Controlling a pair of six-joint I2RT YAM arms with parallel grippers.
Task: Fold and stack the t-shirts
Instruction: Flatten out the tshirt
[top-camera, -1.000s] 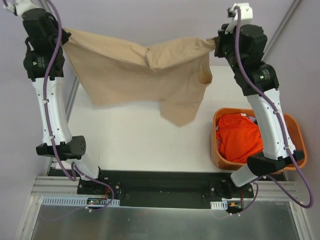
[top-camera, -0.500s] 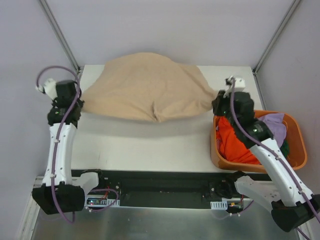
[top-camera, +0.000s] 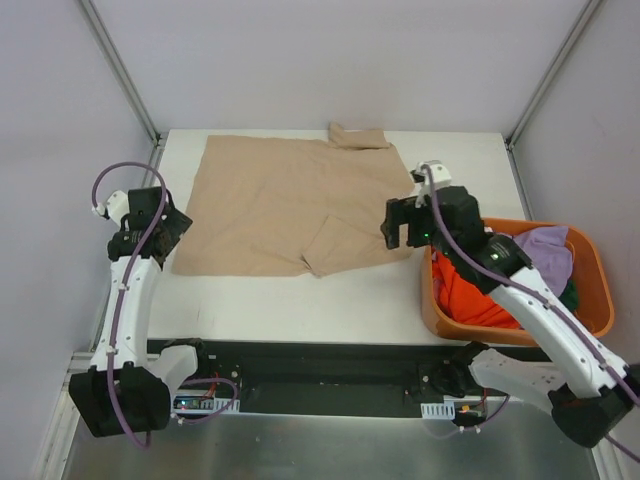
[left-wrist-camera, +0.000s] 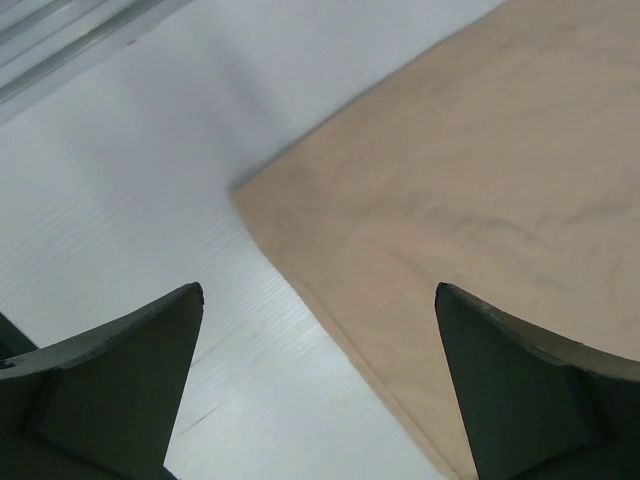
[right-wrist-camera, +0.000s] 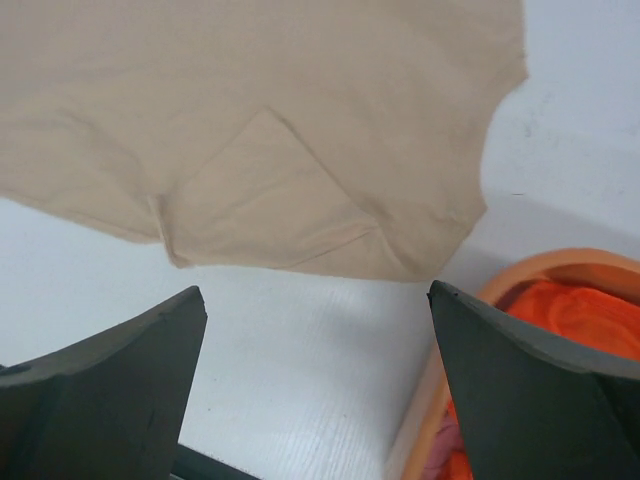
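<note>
The tan t-shirt (top-camera: 280, 205) lies spread flat on the white table (top-camera: 300, 300), with one sleeve folded over its near right part and the other sticking out at the far edge. My left gripper (top-camera: 172, 228) is open just off the shirt's near left corner (left-wrist-camera: 260, 200), its jaws (left-wrist-camera: 318, 330) holding nothing. My right gripper (top-camera: 392, 228) is open at the shirt's right edge and hovers (right-wrist-camera: 316, 300) over bare table near the shoulder of the tan shirt (right-wrist-camera: 270, 120). Orange (top-camera: 475, 295), lavender (top-camera: 545, 250) and dark green (top-camera: 570, 297) t-shirts sit in the basket.
An orange plastic basket (top-camera: 600, 280) stands at the table's near right, partly under my right arm; its rim (right-wrist-camera: 520, 275) shows beside the right finger. Metal frame posts rise at the table's far corners. A black mounting rail runs along the near edge.
Both grippers were shut on the tan t-shirt, holding it stretched in the air. They came down, opened and let go; the shirt now lies flat and both arms have drawn back.
</note>
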